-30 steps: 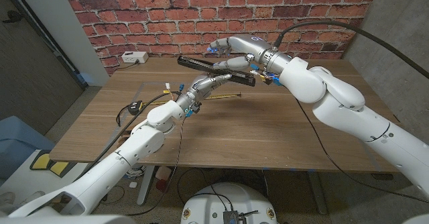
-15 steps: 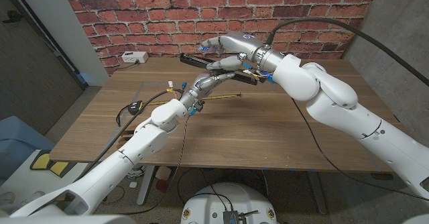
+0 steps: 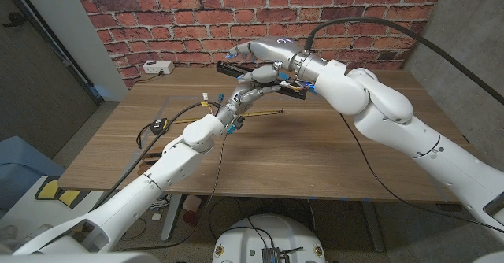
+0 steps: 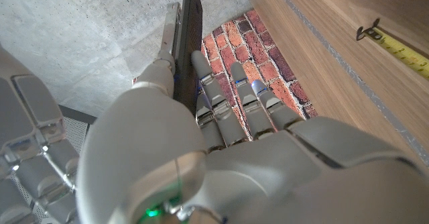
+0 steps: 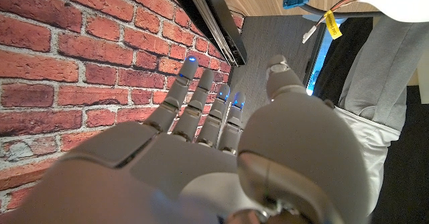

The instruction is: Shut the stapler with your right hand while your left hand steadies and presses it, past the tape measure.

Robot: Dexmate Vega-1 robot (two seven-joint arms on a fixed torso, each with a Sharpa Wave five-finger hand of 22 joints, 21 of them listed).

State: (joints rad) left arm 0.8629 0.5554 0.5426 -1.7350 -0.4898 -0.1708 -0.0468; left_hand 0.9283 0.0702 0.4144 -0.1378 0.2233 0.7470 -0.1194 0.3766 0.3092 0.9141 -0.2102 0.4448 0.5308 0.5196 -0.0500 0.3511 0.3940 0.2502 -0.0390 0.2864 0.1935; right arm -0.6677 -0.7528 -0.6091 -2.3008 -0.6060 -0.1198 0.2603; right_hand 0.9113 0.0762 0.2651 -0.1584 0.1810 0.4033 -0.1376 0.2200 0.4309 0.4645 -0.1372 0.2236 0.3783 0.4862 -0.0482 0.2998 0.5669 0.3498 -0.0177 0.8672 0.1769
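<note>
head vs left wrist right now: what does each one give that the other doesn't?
Head view alone: a white box by the brick wall, and a small black and yellow object near the table's left edge.
Left wrist view alone: a close look at the fingers lying against the stapler's black body.
Both: left hand at the stapler, the right hand, plus the extended tape measure blade.

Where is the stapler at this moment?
In the head view the stapler is at the far middle of the table, near the brick wall, between the left hand and the right hand.
</note>
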